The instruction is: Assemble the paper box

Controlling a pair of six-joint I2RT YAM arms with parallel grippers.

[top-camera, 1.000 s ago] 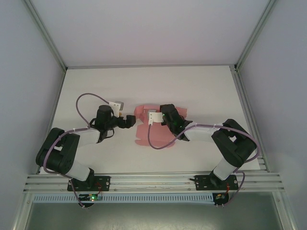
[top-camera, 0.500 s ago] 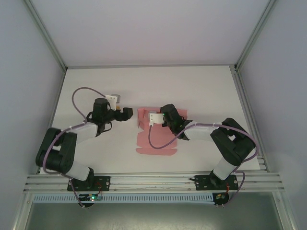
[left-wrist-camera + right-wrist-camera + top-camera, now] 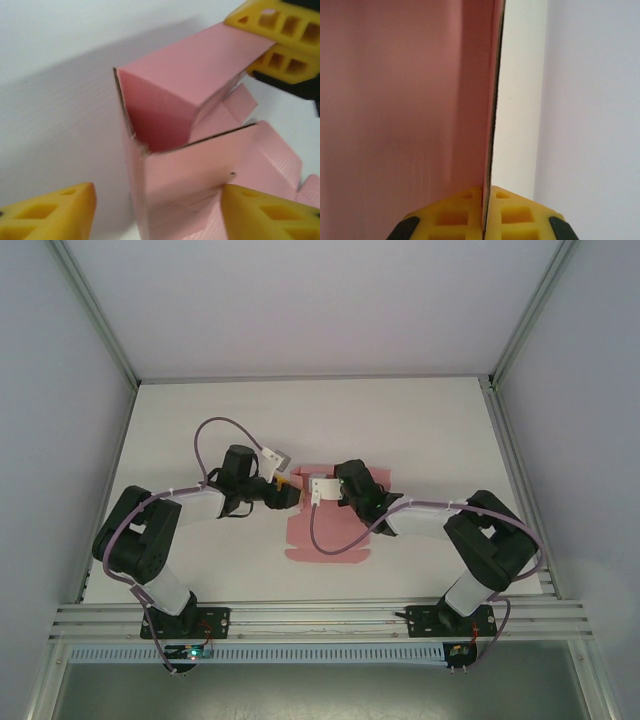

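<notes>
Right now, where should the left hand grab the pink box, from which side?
Probably the paper box at its raised left corner, from the left, squeezing gently across the outer sides. The walls stand up there, with the open left gripper straddling them. The right gripper pinches the far wall.

Bright, even light whitens the table, the paper box casts a soft grey shadow beside it, and both wrist views are blurred close up.

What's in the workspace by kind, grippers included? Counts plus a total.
pink paper box: 1
grippers: 2 (left gripper open, right gripper pinching a box panel)
total: 3
</notes>
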